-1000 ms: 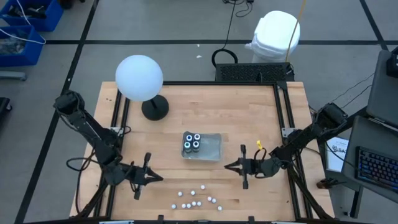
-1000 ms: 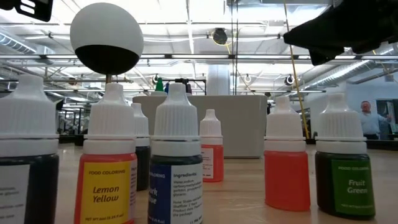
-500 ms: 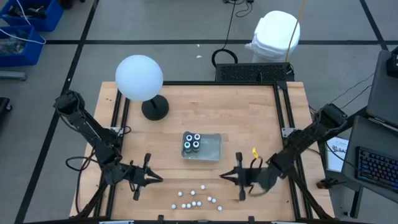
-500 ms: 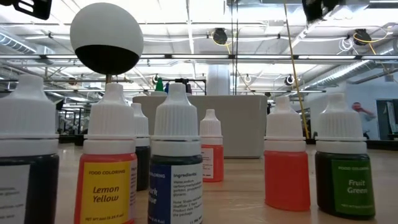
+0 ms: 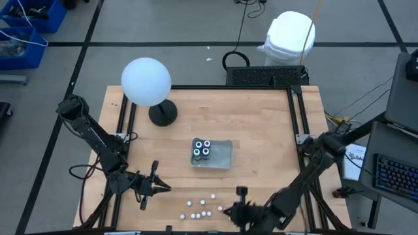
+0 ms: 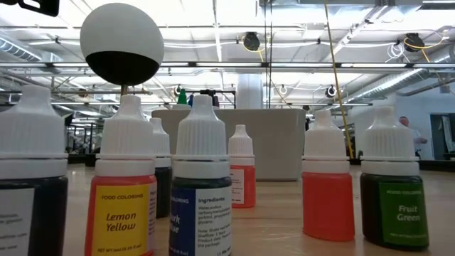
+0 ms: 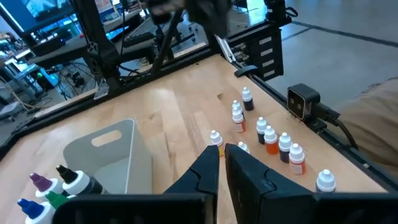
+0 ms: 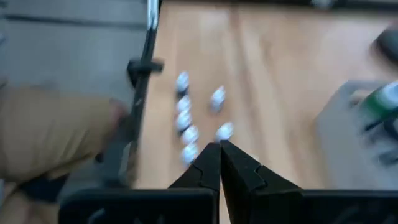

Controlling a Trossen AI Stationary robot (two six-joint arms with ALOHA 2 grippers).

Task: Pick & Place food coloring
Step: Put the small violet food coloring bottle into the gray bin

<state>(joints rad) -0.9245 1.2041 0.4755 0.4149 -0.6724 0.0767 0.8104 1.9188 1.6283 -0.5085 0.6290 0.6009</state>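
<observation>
Several small white-capped food coloring bottles (image 5: 204, 207) stand upright on the wooden table near its front edge, also in the low view (image 6: 202, 185) and the left wrist view (image 7: 267, 140). More bottles (image 5: 202, 150) stand in the left end of a clear tray (image 5: 222, 156) at mid-table. My right gripper (image 5: 226, 211) is shut and hovers just right of the loose bottles, which show blurred beyond its fingertips (image 8: 186, 124). My left gripper (image 5: 163, 187) points right at the near left, shut, with nothing between its fingers (image 7: 222, 152).
A white globe lamp (image 5: 145, 81) on a black round base (image 5: 162, 114) stands at the far left of the table. Black frame rails (image 5: 124, 130) run along the table's sides. A small camera (image 7: 301, 102) sits at the front edge.
My right gripper has swung from the right of the tray toward the table's near edge and leftward, ending beside the loose bottles. It stayed shut and tipped more downward. In the low view it rose out of the picture's top.
</observation>
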